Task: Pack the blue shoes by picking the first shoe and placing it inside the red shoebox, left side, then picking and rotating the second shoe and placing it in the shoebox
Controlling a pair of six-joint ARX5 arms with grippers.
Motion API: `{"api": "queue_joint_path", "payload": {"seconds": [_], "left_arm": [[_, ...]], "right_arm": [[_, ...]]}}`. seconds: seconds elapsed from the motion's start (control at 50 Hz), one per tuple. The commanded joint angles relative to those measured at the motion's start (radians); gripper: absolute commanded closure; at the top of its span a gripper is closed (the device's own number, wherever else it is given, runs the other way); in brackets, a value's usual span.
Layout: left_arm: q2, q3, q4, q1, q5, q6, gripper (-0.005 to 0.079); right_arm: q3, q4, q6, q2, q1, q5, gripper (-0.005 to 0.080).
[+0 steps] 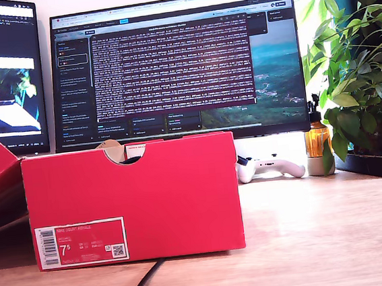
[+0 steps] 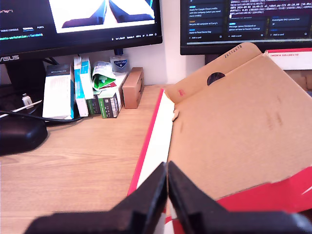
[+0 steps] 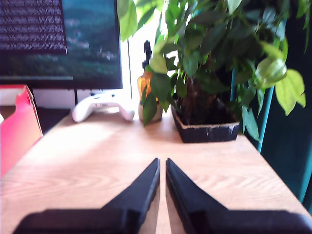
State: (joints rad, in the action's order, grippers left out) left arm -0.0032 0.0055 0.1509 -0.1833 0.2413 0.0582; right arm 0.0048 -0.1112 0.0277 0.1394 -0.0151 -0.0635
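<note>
Shoebox: the red shoebox stands on the wooden desk in front of the big monitor, label side to the exterior camera, notch in its top edge.
Lid: the open lid shows brown cardboard inside in my first wrist view; it lies beside the shoebox.
Blue shoes: not visible in any view. Whether any sit inside the shoebox, I cannot tell.
My first gripper: jaws pressed together, nothing between them, poised over the lid's edge.
My second gripper: jaws nearly touching, empty, over bare desk on the far side of the shoebox, facing the potted plant and white game controller.
Handling guess: a suede sneaker should be light, soft in the upper and stiff at the sole; pinching the heel collar or sidewall looks safest.
Box: thin cardboard, likely to slide if nudged.
</note>
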Motion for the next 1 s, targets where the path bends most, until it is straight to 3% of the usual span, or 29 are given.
{"api": "queue_joint_path", "payload": {"seconds": [0.0, 0.12, 0.36, 0.54, 0.98], "left_arm": [[-0.009, -0.030, -0.009, 0.000, 0.004, 0.006, 0.0754], [-0.009, -0.030, -0.010, 0.000, 0.004, 0.006, 0.0755], [-0.009, -0.030, -0.016, 0.000, 0.011, 0.006, 0.0754], [-0.009, -0.030, 0.029, -0.001, 0.003, 0.040, 0.0754], [-0.009, -0.030, 0.047, -0.001, 0.003, 0.040, 0.0754]], "right_arm": [[-0.001, 0.032, 0.005, -0.044, -0.004, -0.011, 0.0759], [0.000, 0.113, -0.001, -0.145, -0.005, -0.024, 0.0759], [0.003, 0.135, -0.021, -0.138, -0.005, -0.020, 0.0759], [0.003, 0.286, -0.092, -0.138, -0.004, -0.021, 0.0759], [0.003, 0.282, -0.091, -0.138, -0.004, -0.024, 0.0759]]}}
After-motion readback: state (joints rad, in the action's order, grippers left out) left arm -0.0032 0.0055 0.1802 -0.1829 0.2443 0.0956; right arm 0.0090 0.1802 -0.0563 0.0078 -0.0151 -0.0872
